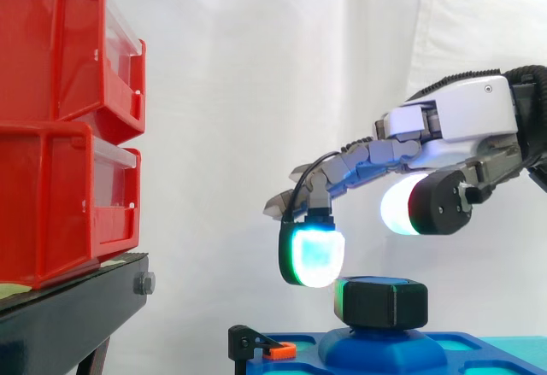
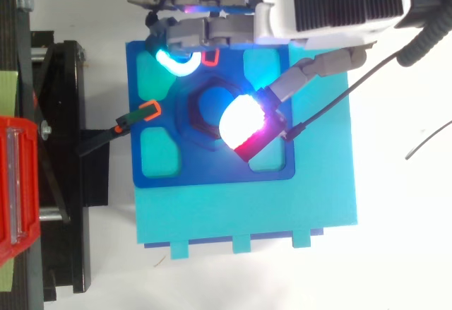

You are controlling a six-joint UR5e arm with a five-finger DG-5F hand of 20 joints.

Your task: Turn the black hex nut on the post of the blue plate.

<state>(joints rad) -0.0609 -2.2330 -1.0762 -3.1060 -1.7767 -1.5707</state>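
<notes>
Black hex nut sits on the post at the middle of the blue plate; plate rests on a teal base. Hand hovers over it, fingers spread wide, holding nothing. One glowing pad hangs just beside the nut's left flank and a little above it; thumb pad above the nut, apart from it.

Risks, as judged from here:
- Pads close on the nut's corners rather than its flats and slip round without turning it.
- Grip lands too high and skids off the top.
- A descending finger catches the orange clip at the plate's edge, or drags the plate if it is not fixed.
- In the top view the thumb pad covers the nut's right side, so contact there is hard to check.

Containers: two red bins stacked on the black stand, well apart to the left. Clear fronts, contents cannot be made out. Plate's cut-outs show the teal base beneath
</notes>
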